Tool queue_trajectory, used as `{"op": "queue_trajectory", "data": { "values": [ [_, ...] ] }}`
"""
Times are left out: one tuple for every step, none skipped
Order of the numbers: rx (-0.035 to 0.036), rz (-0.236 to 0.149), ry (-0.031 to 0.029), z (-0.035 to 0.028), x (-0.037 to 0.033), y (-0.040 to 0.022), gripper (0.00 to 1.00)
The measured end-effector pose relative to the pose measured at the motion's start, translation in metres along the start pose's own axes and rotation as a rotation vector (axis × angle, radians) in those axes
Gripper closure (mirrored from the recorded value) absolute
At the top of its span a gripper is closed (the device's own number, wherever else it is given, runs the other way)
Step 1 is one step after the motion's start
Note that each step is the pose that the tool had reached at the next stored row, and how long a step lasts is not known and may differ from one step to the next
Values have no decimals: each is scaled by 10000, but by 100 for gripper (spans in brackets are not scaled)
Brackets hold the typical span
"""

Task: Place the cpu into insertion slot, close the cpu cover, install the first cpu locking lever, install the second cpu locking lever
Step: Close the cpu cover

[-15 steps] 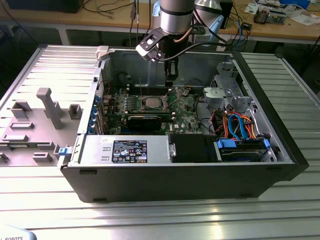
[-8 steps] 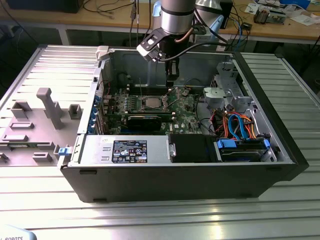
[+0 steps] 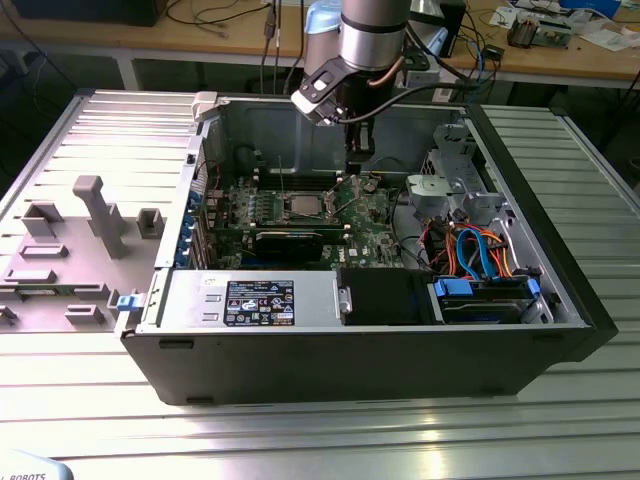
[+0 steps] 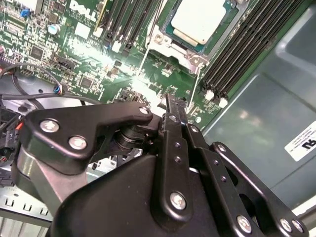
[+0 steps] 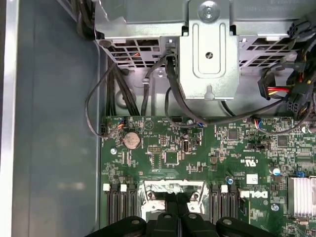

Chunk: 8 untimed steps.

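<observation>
The work stands on a table (image 3: 320,440) of ribbed, silvery metal profiles, and bright light reflects softly on its front part. Behind it, along the far side, runs a wooden desk (image 3: 570,60) with pale legs, loaded with cables (image 3: 215,15) and some papers (image 3: 610,35). The space under it is dark.
</observation>
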State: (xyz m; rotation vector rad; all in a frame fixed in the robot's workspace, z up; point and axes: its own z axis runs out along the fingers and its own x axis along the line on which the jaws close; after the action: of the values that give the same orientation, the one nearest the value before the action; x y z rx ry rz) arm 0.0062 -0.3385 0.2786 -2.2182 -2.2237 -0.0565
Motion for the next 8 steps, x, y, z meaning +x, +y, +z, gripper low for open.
{"op": "queue_trajectory", "data": {
  "values": [
    [0, 0, -1, 0, 0, 11, 89],
    [0, 1, -1, 2, 0, 29, 89],
    [0, 0, -1, 2, 0, 33, 89],
    [0, 1, 0, 2, 0, 36, 89],
    [0, 2, -1, 2, 0, 36, 89],
    [0, 2, 0, 2, 0, 36, 89],
    [0, 1, -1, 2, 0, 37, 89],
    [0, 1, -1, 2, 0, 37, 89]
  ]
}}
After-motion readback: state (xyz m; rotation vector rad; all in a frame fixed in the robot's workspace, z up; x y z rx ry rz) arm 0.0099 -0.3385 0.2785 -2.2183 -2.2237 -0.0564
